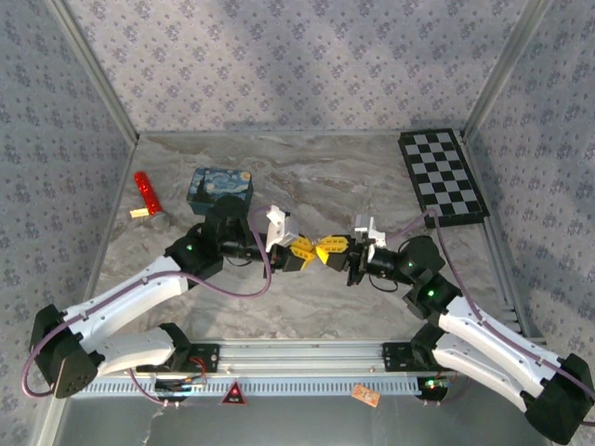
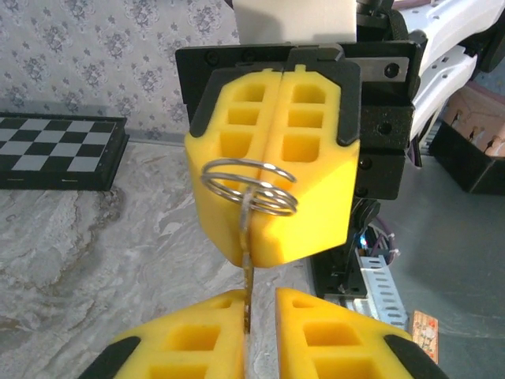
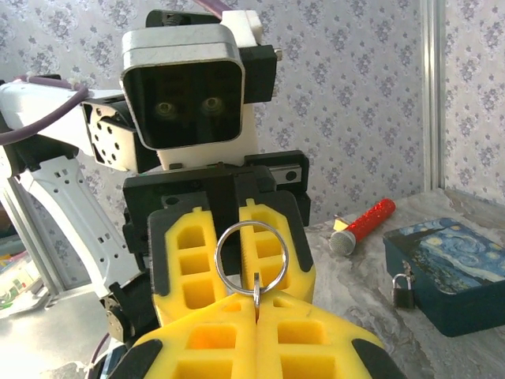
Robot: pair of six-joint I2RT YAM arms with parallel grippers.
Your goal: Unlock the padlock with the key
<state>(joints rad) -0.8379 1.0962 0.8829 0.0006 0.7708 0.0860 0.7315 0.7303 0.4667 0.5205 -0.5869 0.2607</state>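
Right hand is clamped tight, yellow fingers pressed together on the head of the key, with the steel key ring standing up out of the pinch. The thin, dull metal blade pokes across into the left hand, whose fingers are apart; the gap is wider than the blade, which sits close against one finger. The two hands meet nose to nose above the middle of the marbled tabletop.

Over to the padlock: small, silvery, shackle up, hanging from the latch on the side of a blue painted box; too small to tell whether the shackle is closed. It's well apart from the key, back on the left. A red glittery torch lies just left of the box, and a folded chessboard sits in the far right corner. From above, the left arm's wrist lies between the hands and the box
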